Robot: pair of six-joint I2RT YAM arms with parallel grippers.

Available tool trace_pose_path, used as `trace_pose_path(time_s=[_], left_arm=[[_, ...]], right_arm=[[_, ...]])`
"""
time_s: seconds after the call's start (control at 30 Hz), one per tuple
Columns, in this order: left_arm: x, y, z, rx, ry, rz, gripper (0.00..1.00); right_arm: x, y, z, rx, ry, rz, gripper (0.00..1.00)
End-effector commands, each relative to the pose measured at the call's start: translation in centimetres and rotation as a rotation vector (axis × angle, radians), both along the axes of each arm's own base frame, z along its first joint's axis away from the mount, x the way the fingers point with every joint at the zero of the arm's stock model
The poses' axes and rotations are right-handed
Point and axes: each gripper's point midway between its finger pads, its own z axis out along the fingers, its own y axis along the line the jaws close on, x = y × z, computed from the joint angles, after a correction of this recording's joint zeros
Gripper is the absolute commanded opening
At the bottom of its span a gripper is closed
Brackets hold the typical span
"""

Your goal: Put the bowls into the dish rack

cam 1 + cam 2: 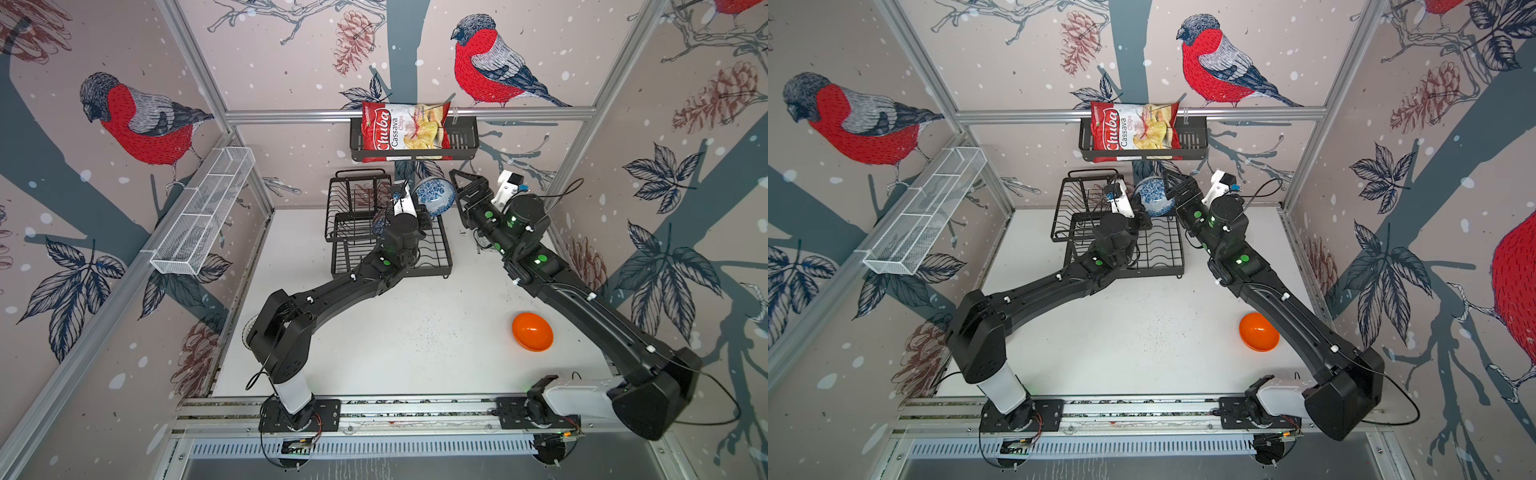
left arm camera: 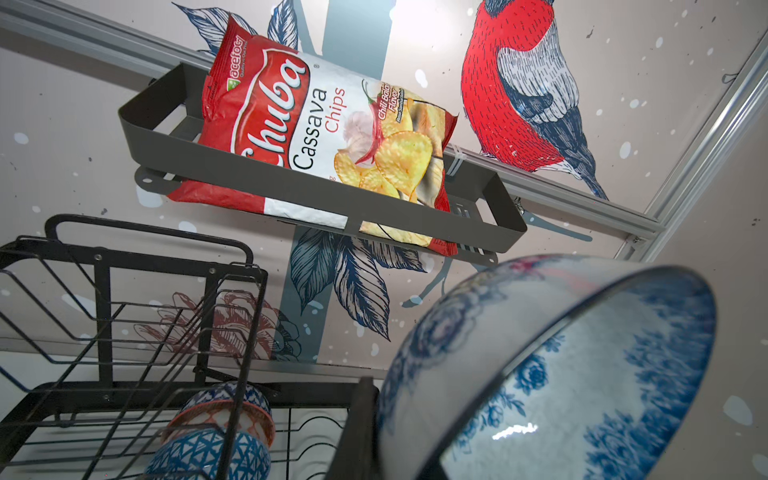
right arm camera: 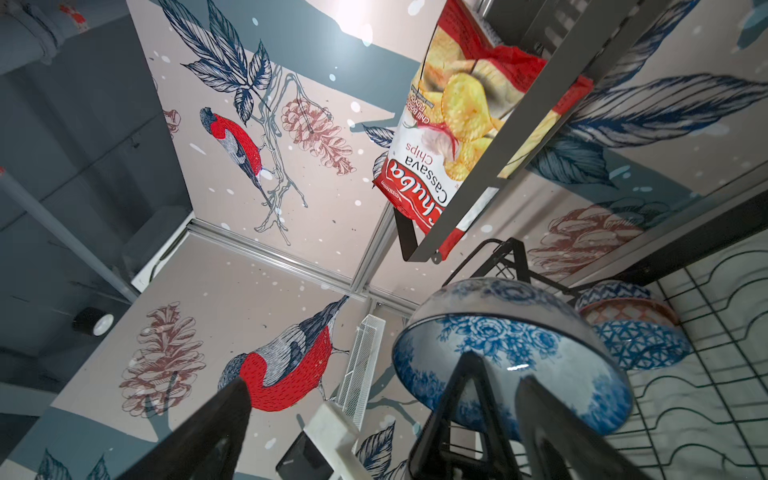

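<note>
My left gripper [image 1: 419, 214] [image 2: 390, 424] is shut on the rim of a blue-white floral bowl [image 1: 434, 197] [image 1: 1156, 198] [image 2: 561, 374] [image 3: 498, 332]. It holds the bowl tilted on edge above the black wire dish rack [image 1: 432, 253] [image 1: 1163, 249] [image 2: 124, 316]. My right gripper [image 1: 467, 187] [image 1: 1177, 183] [image 3: 384, 395] stands open just right of that bowl, holding nothing. A blue geometric bowl [image 2: 216, 453] [image 3: 640, 345] and a salmon bowl [image 2: 232, 411] lie stacked in the rack. A plain orange bowl [image 1: 532, 331] [image 1: 1258, 332] sits upright on the table near the right arm.
A black slatted basket [image 1: 461, 141] with a chips bag [image 1: 405, 126] hangs on the back wall above the rack. A long white mesh tray [image 1: 203, 212] is fixed to the left wall. A round ribbed rim [image 1: 248, 330] peeks out behind the left arm's shoulder.
</note>
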Motion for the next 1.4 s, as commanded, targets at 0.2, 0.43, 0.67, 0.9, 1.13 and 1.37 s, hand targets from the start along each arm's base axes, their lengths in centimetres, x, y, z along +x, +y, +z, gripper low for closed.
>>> trace_pose_path(time_s=[0.2,0.43,0.67,0.9,1.13,1.37], left_arm=[[-2.0,0.1,3.4,-0.028,-0.188,0.046,0.00],[-3.4,0.3,3.5,-0.013,-0.235,0.062,0.00],[-4.6,0.6,3.4,-0.002,-0.268,0.078,0.00],[-5.1,0.7,3.7,0.011,-0.275,0.081,0.00],[-5.2,0.1,3.8,0.028,-0.260,0.034,0.13],[-5.7,-0.2,3.4,0.037,-0.229,-0.015,0.53]], right_arm=[[1.1,1.5,1.2,0.191,0.020,0.074,0.83],[2.4,1.4,0.4,0.261,0.060,0.071,0.63],[2.8,1.6,-0.3,0.300,0.082,0.081,0.33],[2.7,1.5,-0.6,0.302,0.080,0.082,0.08],[2.1,1.3,0.2,0.304,0.023,0.093,0.01],[1.4,0.7,1.5,0.318,-0.049,0.093,0.00]])
